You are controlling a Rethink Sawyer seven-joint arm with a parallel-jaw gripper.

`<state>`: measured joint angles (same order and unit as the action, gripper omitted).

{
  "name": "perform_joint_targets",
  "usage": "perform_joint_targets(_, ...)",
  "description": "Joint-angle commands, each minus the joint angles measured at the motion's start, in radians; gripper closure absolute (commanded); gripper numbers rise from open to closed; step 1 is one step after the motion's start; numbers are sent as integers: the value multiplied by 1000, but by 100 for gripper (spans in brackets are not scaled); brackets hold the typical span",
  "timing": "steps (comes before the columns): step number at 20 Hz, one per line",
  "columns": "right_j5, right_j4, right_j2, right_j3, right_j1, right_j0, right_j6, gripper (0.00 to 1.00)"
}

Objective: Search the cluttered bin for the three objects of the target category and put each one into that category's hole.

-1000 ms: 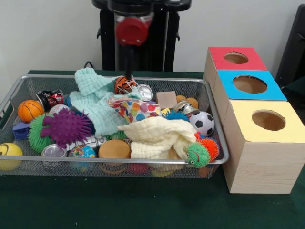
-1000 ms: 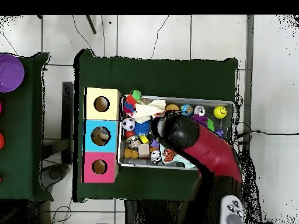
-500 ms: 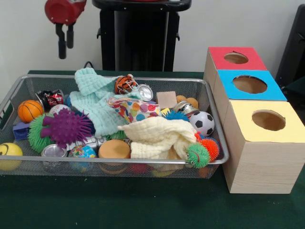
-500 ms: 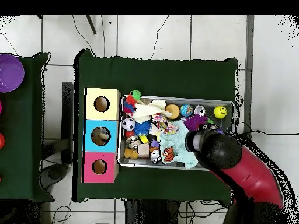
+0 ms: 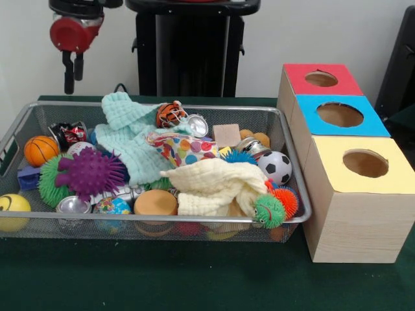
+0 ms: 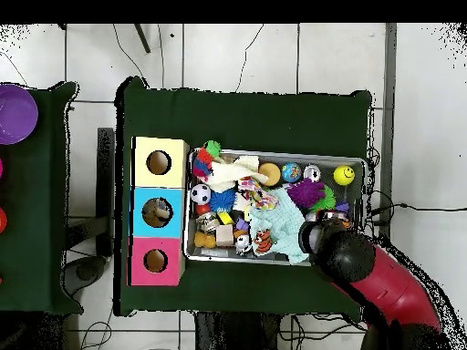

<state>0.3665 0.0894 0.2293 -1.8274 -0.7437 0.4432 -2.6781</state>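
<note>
The claw [image 5: 71, 70] hung empty above the far left corner of the wire bin [image 5: 293, 176], its two black fingers fully open and nothing held, in what looked like the search stage between picks. The frames did not say which category was wanted, so the target objects could only be placed somewhere in the heap. Directly beneath the claw, at the bin's left end, lay a crushed soda can [image 5: 69, 134], a small basketball [image 5: 40, 149], a purple spiky ball [image 5: 90, 172] and a yellow smiley ball [image 5: 12, 207]. Toward the middle, a mint green cloth [image 5: 128, 136] and a cream cloth [image 5: 215, 186] covered much of the pile, and whatever sat under them could not be made out; a tiger-striped ball [image 5: 170, 114] and a wooden block [image 5: 226, 135] showed along the far edge. A soccer ball [image 5: 278, 166] rested at the bin's right end. The next move would likely call for lowering onto one exposed item or dragging a cloth aside. On the tabletop just right of the bin stood the red box [image 5: 320, 79], blue box [image 5: 340, 115] and yellow box [image 5: 365, 163], each with a round hole. In the overhead view something pale sat inside the blue box's hole, too small to identify, and the arm's bulk hid the bin corner below it.
</note>
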Motion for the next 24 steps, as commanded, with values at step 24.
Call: perform_joint_targets(24, -125, -353, -256, 133, 230, 232, 132, 0)
